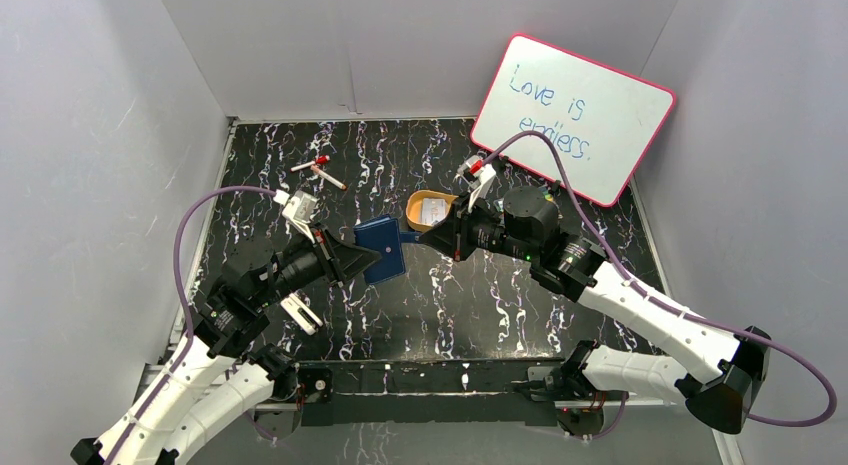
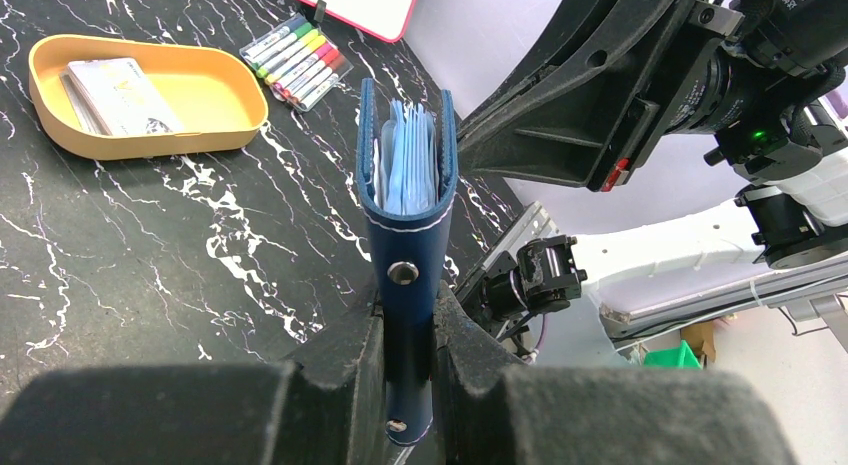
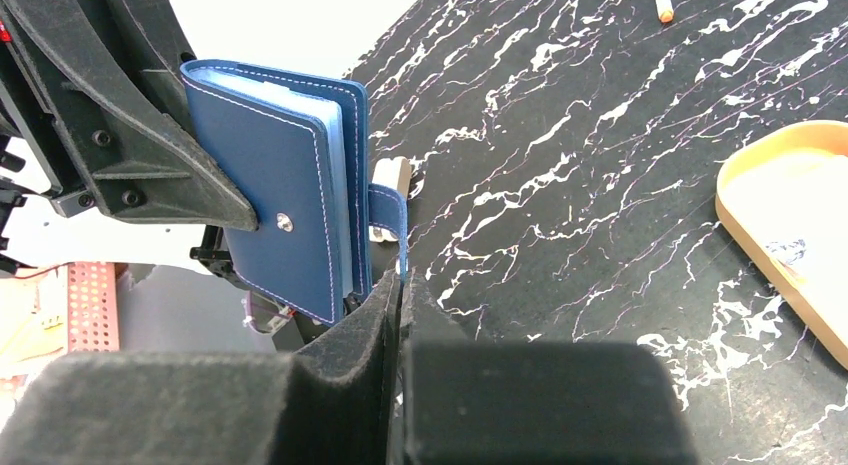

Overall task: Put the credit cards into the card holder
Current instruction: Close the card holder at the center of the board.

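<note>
Mid-table we see the left gripper point(image 2: 408, 330) with its jaws clamped on the lower end of the navy card holder point(image 2: 408, 175), holding it on edge with its leaves slightly parted. From the right, the right gripper point(image 3: 400, 285) has its jaws almost together, pinching the holder's snap tab point(image 3: 388, 210). Just beyond, the credit cards point(image 2: 115, 95) lie stacked in the orange tray point(image 2: 150, 145), and a whiteboard point(image 1: 575, 115) leans at the far right.
</note>
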You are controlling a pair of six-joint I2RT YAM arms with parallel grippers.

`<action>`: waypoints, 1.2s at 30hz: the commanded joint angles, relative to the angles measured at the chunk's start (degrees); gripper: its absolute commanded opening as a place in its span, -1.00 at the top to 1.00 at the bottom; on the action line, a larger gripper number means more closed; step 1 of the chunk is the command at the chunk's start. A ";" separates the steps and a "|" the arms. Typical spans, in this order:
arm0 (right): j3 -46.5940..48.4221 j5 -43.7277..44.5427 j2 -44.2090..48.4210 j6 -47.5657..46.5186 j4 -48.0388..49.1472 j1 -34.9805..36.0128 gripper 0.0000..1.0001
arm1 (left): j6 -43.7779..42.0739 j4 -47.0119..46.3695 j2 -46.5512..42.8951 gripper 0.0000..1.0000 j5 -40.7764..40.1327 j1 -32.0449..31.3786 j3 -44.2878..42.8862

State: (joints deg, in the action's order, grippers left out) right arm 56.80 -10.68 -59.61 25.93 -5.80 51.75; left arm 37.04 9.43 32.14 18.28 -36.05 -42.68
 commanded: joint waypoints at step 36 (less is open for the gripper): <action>3.38 -4.34 -2.96 0.55 8.52 -0.36 1.00 | 0.49 -2.19 8.97 1.00 -6.33 0.11 -6.76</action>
State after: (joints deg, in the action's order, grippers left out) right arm 57.58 -14.11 -62.46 25.74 -2.22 51.42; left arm 37.54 10.31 41.30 12.64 -36.12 -47.00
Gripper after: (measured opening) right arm 0.012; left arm 0.119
